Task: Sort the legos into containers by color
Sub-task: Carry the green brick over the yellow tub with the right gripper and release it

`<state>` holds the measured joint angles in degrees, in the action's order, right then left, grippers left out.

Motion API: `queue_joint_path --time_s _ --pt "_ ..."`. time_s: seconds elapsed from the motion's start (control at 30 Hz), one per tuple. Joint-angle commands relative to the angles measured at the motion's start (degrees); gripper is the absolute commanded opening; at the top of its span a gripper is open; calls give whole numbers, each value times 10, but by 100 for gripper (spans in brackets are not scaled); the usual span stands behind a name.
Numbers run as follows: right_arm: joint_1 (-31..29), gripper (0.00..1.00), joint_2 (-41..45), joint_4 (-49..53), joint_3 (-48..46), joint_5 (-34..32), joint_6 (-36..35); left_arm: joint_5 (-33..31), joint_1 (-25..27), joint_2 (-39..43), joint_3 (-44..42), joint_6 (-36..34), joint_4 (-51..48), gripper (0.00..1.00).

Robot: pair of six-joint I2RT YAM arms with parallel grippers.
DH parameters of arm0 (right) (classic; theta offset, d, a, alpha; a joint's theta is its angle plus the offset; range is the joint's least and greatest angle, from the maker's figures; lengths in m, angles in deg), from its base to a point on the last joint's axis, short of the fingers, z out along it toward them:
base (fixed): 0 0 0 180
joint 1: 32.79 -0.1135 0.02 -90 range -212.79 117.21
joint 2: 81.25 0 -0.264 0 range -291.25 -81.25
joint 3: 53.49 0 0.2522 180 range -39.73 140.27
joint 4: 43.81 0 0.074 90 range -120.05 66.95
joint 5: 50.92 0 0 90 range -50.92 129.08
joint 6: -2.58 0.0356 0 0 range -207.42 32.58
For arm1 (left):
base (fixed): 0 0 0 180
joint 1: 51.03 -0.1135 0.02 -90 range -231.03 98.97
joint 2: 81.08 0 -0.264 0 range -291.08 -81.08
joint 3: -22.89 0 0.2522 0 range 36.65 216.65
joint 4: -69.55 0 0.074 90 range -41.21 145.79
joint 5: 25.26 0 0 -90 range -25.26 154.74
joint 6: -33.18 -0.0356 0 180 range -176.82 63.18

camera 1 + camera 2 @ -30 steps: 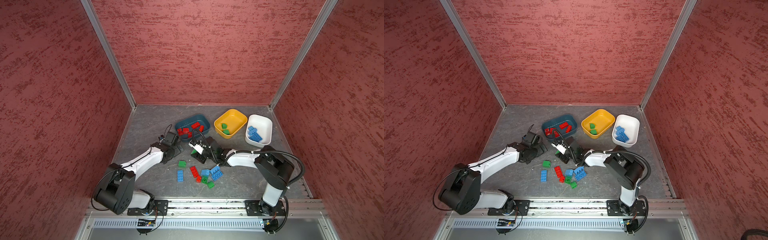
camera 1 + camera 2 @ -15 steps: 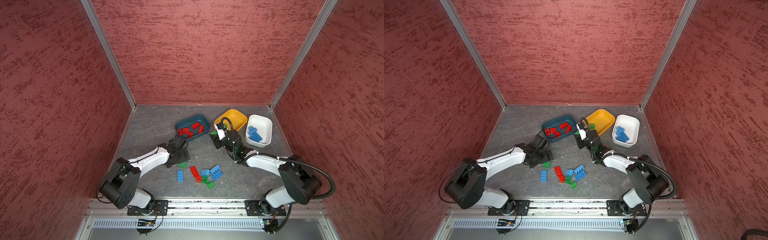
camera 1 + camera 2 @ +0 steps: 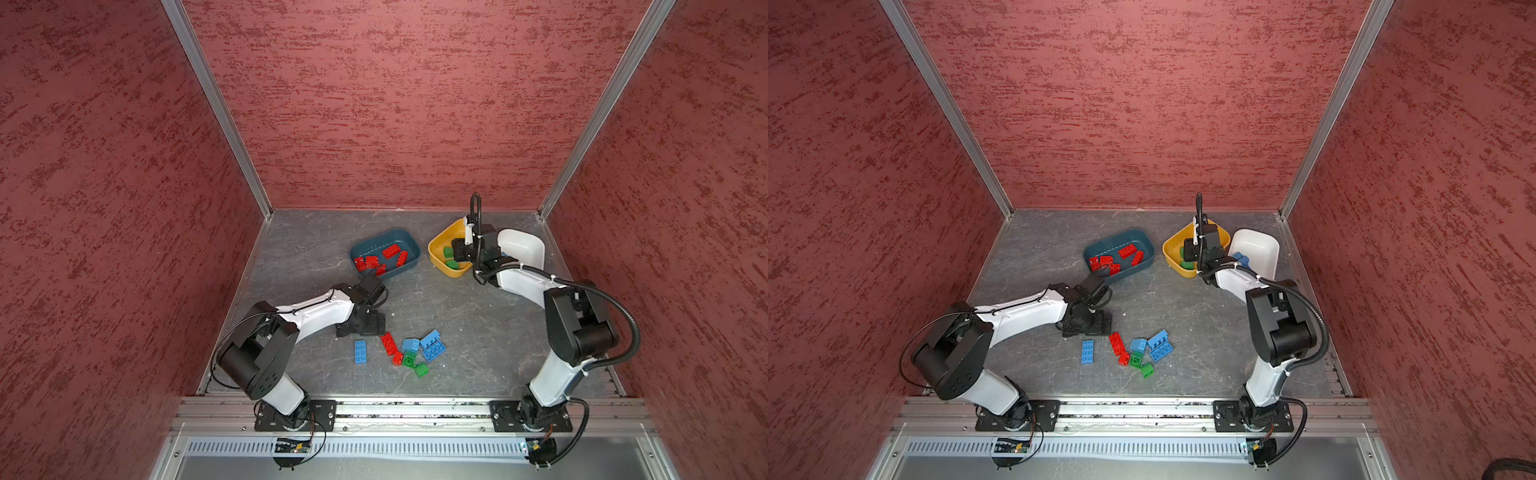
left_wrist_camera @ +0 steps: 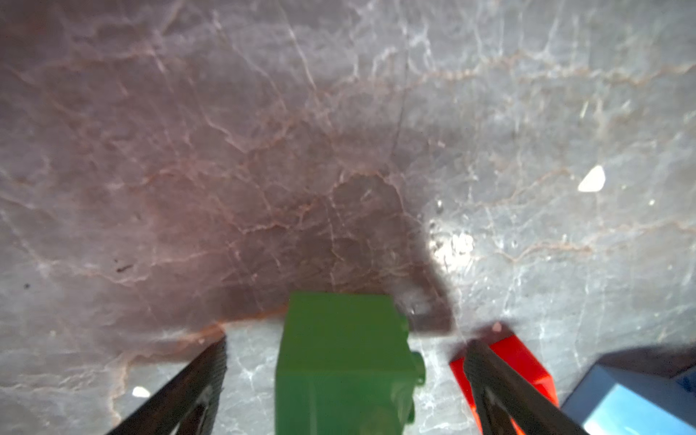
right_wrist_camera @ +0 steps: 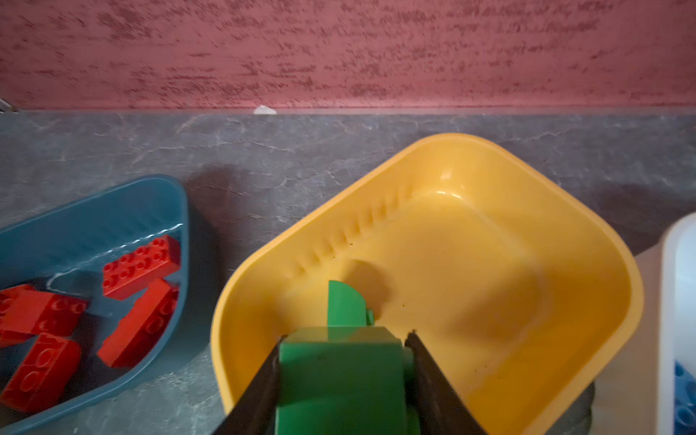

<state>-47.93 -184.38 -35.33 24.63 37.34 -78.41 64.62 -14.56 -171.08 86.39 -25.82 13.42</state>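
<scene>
Mid-frame row in both top views: teal tub with red bricks, yellow tub, white tub. Right gripper clamped on held green brick over yellow tub. Left gripper spread wide around loose green brick, lower centre.

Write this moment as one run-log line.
right gripper: shut on green plastic brick, over yellow plastic tub | left gripper: open, straddling loose green plastic brick

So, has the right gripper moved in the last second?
Yes. The right gripper moved from the middle toward the back wall, and is now over the yellow tub, holding a green brick.
</scene>
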Motion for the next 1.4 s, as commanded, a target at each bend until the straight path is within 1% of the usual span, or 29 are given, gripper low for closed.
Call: queue_joint_path --time_s 0.0,0.1,0.2,0.23,0.3,0.33,0.37,0.4,0.6,0.7,0.77,0.9,0.93,1.07,1.23,1.37 --pt "5 29 -35 69 58 -18 -6 -15 4 -3 10 -14 -29 94" --pt "5 40 -54 90 92 -25 -11 -28 4 -5 12 -9 -33 89" --pt "5 49 -58 94 104 -34 -12 -30 4 -17 19 -8 -21 83" --pt "5 58 -57 96 105 -37 -11 -30 4 -22 22 -8 -17 80" --pt "5 71 -51 98 106 -36 -11 -30 4 -35 31 -9 -7 72" --pt "5 80 -46 97 102 -35 -11 -32 4 -40 34 -9 -5 68" --pt "5 97 -38 95 97 -34 -8 -34 5 -43 38 -8 -2 64" --pt "5 99 -29 90 89 -31 -10 -36 5 -46 40 -7 1 60" --pt "5 99 40 49 28 -28 1 -49 8 -48 54 -3 5 38" --pt "5 99 82 16 -12 -50 20 -58 9 -47 67 -6 -1 26" --pt "5 99 114 -24 -47 -70 34 -50 9 -44 78 -12 1 15" --pt "5 99 160 -76 -99 -99 64 -25 12 -37 100 -24 16 7" --pt "5 99 169 -76 -105 -106 69 -23 14 -37 108 -26 16 1" --pt "6 99 195 -50 -118 -155 80 -16 20 -41 139 -36 18 0" --pt "6 99 228 -56 -144 -158 87 9 25 -62 191 -42 46 0" --pt "7 99 241 -55 -162 -173 117 27 30 -107 260 -48 75 0"
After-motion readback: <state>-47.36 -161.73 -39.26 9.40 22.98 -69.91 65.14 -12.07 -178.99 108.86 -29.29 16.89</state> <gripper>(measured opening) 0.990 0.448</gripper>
